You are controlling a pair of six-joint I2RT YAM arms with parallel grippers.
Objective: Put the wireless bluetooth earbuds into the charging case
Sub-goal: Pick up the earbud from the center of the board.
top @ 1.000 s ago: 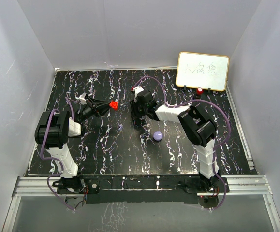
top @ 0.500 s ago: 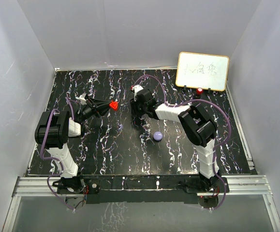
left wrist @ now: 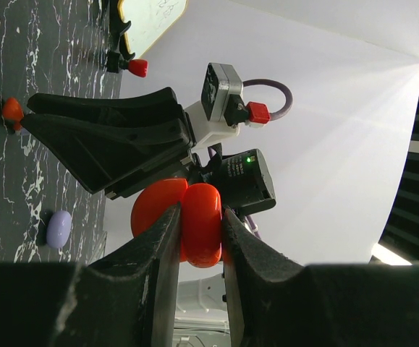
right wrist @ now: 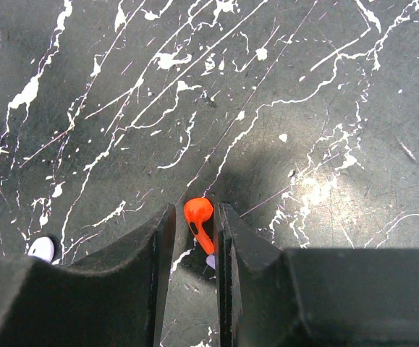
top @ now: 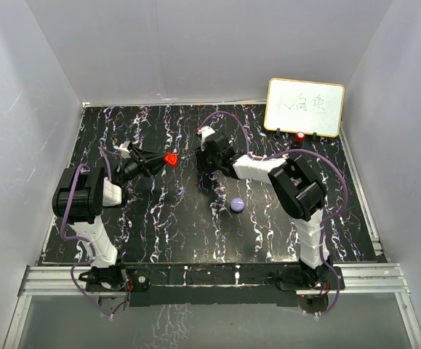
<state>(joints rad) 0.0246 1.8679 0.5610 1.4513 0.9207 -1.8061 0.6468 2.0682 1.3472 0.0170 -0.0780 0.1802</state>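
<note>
Landmark for positions: purple round case point(top: 237, 205), lying flat on the black marbled table point(top: 159, 233) near its middle.

Left gripper point(left wrist: 200, 217): fingers clamped tight on the red charging case point(left wrist: 202, 233). The case is held in the air, above table level, up and to the left of the purple case in the top view. The left wrist view shows two rounded red halves side by side, so it appears hinged open. The fingers pinch the nearer half.

Right gripper point(right wrist: 195, 210): points down at the table just beyond the purple case and slightly to its left, close beside the held red case. Its fingers are drawn in narrow on the red earbud point(right wrist: 198, 215), one on each side. The bud's rounded head sits at the fingertips and its stem runs back between the fingers. The head nearly fills the gap, but this is not yet a grip. There is a dark shadow directly under it.

Whiteboard point(top: 305, 107): stands upright at the table's far edge, well beyond the purple case and to its right. The scribbles on it are not legible.
</note>
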